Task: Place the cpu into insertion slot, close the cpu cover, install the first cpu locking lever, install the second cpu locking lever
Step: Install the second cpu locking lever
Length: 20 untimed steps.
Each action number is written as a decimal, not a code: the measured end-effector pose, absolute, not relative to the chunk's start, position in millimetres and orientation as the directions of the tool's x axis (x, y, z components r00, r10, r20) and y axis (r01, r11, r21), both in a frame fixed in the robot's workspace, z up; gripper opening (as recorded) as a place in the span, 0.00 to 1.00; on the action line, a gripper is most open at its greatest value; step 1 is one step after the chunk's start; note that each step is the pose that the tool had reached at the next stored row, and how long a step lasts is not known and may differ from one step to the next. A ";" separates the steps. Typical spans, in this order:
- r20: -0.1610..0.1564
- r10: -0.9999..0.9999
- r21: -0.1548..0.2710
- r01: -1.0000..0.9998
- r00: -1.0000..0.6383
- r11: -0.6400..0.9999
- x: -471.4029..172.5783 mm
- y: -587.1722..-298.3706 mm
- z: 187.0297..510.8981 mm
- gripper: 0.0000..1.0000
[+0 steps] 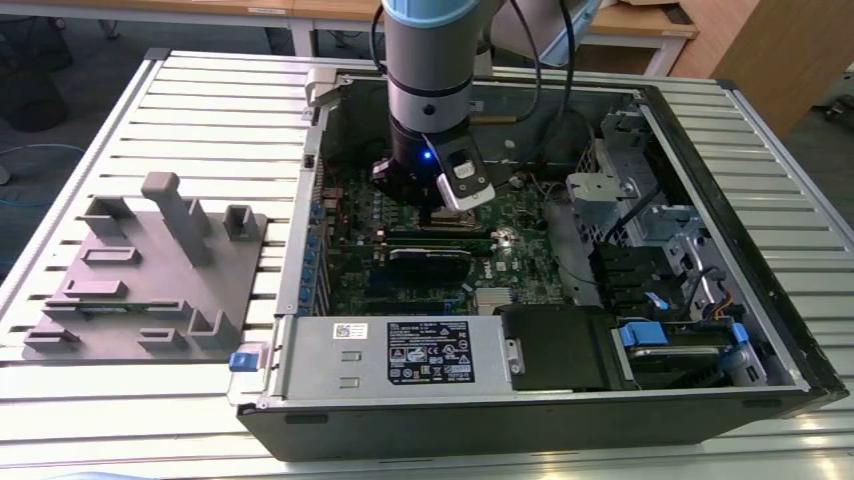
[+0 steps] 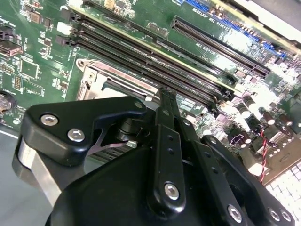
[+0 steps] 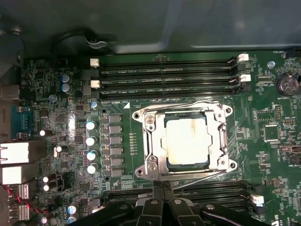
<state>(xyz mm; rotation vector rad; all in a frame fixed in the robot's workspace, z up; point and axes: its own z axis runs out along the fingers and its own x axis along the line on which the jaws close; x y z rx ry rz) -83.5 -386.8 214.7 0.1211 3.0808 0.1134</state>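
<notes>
In the first wrist view the cpu point(image 3: 186, 140), a pale square chip with a brownish smear, lies flat in the insertion slot point(image 3: 188, 115). The silvery cpu cover point(image 3: 154, 141) is down around it, framing the chip. Thin wire locking levers run along two opposite sides of the socket point(image 3: 181, 104) point(image 3: 193, 174); I cannot tell whether they are hooked. My gripper point(image 3: 162, 184) hovers at the socket's edge, fingers pressed together with nothing visible between them. In the second wrist view the gripper point(image 2: 163, 96) stands just above a socket corner point(image 2: 101, 77). The exterior view shows the gripper point(image 1: 430, 215) low inside the open case.
Long black memory slots point(image 3: 169, 75) point(image 3: 202, 192) flank the socket on both sides. A row of capacitors point(image 3: 91, 141) stands beside it. The case holds a power supply point(image 1: 400, 350) and a drive cage point(image 1: 627, 200). A grey fixture point(image 1: 147, 270) sits on the table at the exterior view's left.
</notes>
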 end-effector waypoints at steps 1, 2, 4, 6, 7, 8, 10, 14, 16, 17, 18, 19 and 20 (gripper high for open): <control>-0.053 0.080 0.075 0.076 -0.995 0.994 -83.9 -386.9 214.1 0.11; -0.053 0.080 0.075 0.076 -0.995 0.994 -84.1 -386.9 213.6 0.11; -0.053 0.080 0.075 0.076 -0.995 0.994 -84.1 -386.9 213.6 0.11; -0.053 0.080 0.075 0.076 -0.995 0.994 -84.1 -386.9 213.5 0.11; -0.053 0.080 0.076 0.076 -0.995 0.994 -84.3 -386.9 213.2 0.11; -0.053 0.081 0.076 0.076 -0.995 0.994 -84.9 -386.9 213.0 0.11; -0.053 0.080 0.076 0.076 -0.995 0.994 -86.6 -386.8 212.5 0.11; -0.053 0.080 0.076 0.076 -0.995 0.994 -88.7 -386.9 207.7 0.11; -0.053 0.080 0.078 0.076 -0.995 0.994 -89.6 -387.0 206.1 0.11; -0.053 0.081 0.081 0.076 -0.995 0.994 -89.7 -386.9 206.0 0.11; -0.053 0.081 0.081 0.076 -0.995 0.994 -89.6 -386.9 206.0 0.11; -0.053 0.081 0.081 0.076 -0.995 0.994 -89.6 -386.8 205.9 0.11; -0.052 0.081 0.084 0.076 -0.995 0.994 -89.6 -386.9 205.8 0.11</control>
